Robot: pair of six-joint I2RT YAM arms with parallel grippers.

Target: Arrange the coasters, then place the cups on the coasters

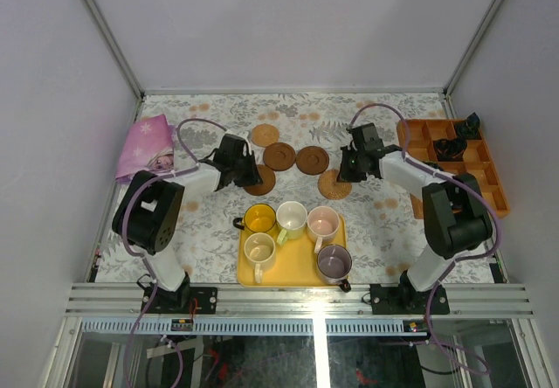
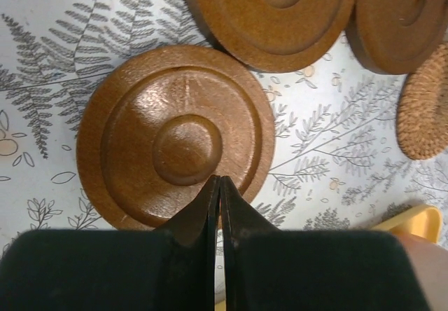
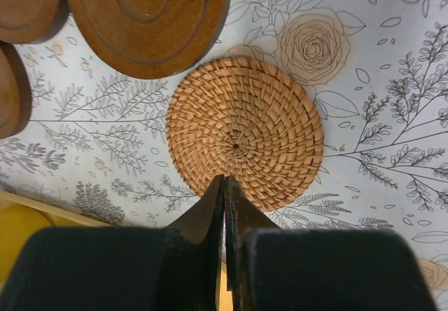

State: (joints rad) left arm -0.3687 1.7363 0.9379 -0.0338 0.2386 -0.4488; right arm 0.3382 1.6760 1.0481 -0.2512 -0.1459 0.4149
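Looking down past my left gripper [image 2: 217, 179], I see its two jaws pressed flat together with nothing between them. The joined tips sit over the near part of a dark brown coaster [image 2: 175, 136], between its raised centre boss and its near rim. Most of the disc lies just ahead of the tips and a little to their left. I cannot tell whether the tips rest on the wood or hang just above it. Two more dark brown coasters [image 2: 273, 17] lie farther ahead and off to the right, close to each other.

My right gripper [image 3: 224, 178] is likewise shut and empty. Its tips are over the near edge of the woven tan coaster [image 3: 245, 132], which spreads ahead of them and slightly to the right.

Both discs are round, so there is no long axis to line up with. What matters is that each one lies straight ahead of its own closed tips: the brown one belongs to my left arm, the woven one to my right. With the jaws closed over the discs, I judge a slide across the cloth likelier than a lift.

From above, a second tan coaster [image 1: 265, 135] lies well ahead of my left tips. The cups [image 1: 292, 219] all stand on the yellow tray [image 1: 288, 270] behind both sets of tips, and none is on a coaster yet.
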